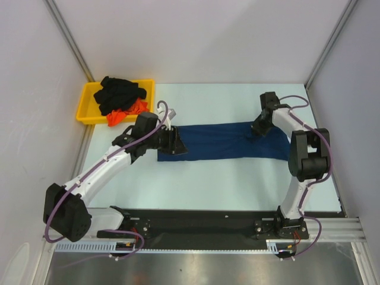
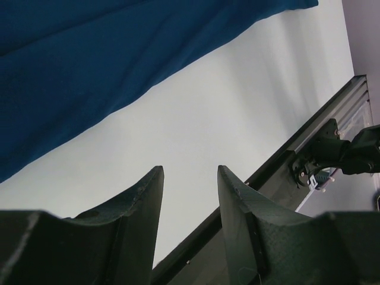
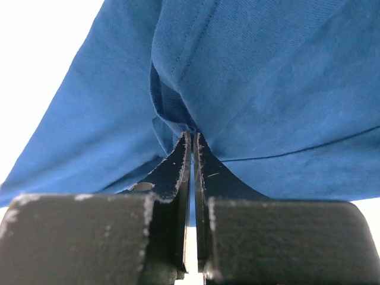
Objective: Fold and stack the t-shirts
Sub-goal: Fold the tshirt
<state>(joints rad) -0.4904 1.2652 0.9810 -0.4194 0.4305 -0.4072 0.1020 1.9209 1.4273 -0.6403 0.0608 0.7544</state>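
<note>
Right jaws pinch shut on a puckered fold of the navy blue cloth t-shirt (image 1: 219,142), which lies spread flat on the pale bench (image 1: 208,184). Left jaws stand parted and empty at its left end. Beyond them, a black cloth t-shirt (image 1: 119,92) and an orange-red cloth t-shirt (image 1: 122,115) sit heaped in the yellow plastic tray (image 1: 86,105).

It was a robotics lab, a closed test cell rather than any lived-in room. Plain white panel walls (image 1: 196,35) stood framed by aluminium posts (image 1: 67,37) around a pale worktop (image 1: 208,184). Two robot arms, the left arm (image 1: 101,169) and the right arm (image 1: 306,157), were bolted to a black base plate (image 1: 202,221) beside an aluminium rail (image 1: 332,228), with purple cables (image 1: 295,98) looping off them. The only homely things were a navy t-shirt (image 1: 225,142) and a yellow plastic tray (image 1: 86,107) of crumpled clothes (image 1: 119,95).
</note>
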